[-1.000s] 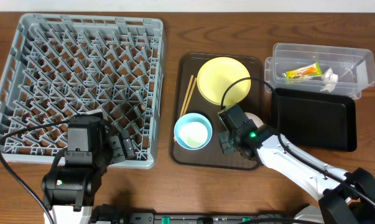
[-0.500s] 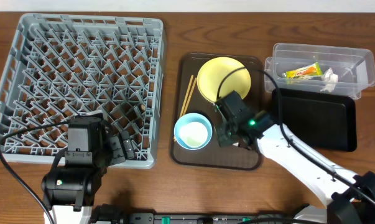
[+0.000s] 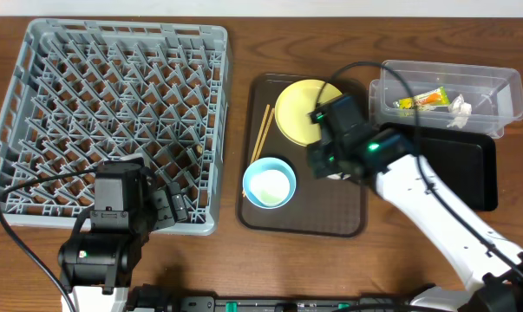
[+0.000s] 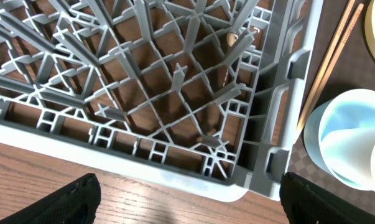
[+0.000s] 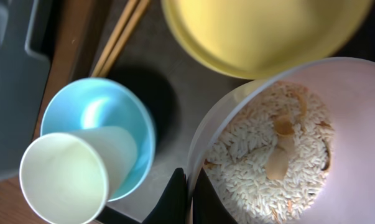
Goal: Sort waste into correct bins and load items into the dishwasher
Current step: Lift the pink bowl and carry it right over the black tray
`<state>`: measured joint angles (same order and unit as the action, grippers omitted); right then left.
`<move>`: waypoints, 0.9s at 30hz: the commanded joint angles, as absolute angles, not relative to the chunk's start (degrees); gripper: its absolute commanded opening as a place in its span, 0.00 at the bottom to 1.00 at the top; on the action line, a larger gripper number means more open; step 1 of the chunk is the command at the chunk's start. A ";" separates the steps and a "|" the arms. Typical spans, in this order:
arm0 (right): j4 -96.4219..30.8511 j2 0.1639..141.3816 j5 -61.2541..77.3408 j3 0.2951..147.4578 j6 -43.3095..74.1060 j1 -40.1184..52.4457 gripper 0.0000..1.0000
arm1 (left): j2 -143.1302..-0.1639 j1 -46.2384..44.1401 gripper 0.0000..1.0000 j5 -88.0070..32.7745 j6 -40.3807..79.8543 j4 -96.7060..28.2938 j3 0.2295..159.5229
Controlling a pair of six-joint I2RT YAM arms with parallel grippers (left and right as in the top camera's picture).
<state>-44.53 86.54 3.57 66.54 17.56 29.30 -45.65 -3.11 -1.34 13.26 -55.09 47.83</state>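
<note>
My right gripper [image 5: 188,186] is pinched tight on the thin rim of the white bowl [image 5: 336,124], one dark finger inside the wall and one outside. The bowl is smooth, round and pale, and its bottom is covered with rice-like crumbs [image 5: 255,168] and a few tan scraps. I cannot tell whether its base rests on anything. My right arm reaches in from the near right corner of the table, its white link slanting up and left, with the wrist over the right side of the dark brown serving tray [image 3: 339,221]. In the right wrist view the bowl's far edge overlaps the round, glossy yellow plate [image 5: 262,31]. Beside it on the textured tray sits the light blue bowl [image 5: 106,112], with the small white cup [image 5: 63,180] lying tilted inside it. The thin wooden chopsticks [image 5: 119,34] lie straight along the tray's left side. To the right of the tray are the shallow black tray [image 3: 443,165] and, behind it, the clear plastic tub [image 3: 487,82]. The tub holds the snack wrapper [image 3: 421,100] and the crumpled white tissue [image 3: 459,108]. My left gripper [image 4: 190,202] stands spread wide and holds nothing. It hangs over the near right corner of the grey dish rack [image 3: 114,104], a lattice of plastic ribs and upright pegs. My left arm is folded close above its base at the near edge of the wooden table [image 3: 244,52].
</note>
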 commanded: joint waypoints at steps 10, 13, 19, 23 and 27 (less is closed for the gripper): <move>-45.54 82.39 24.71 67.81 14.28 4.97 0.01 | -45.60 -3.31 0.94 -1.48 12.36 -55.05 49.19; -47.11 82.39 29.54 67.77 11.53 -1.48 0.01 | -45.60 -3.31 0.94 -1.48 12.36 -55.05 49.19; -49.93 82.43 35.33 67.75 6.63 -12.27 0.01 | -45.60 -3.31 0.94 -1.48 12.36 -55.05 49.19; -52.18 83.15 41.98 67.70 3.09 -17.89 0.01 | -45.60 -3.31 0.94 -1.48 12.36 -55.05 49.19; -53.41 84.49 46.11 67.40 1.96 -22.92 0.01 | -45.60 -3.31 0.94 -1.48 12.36 -55.05 49.19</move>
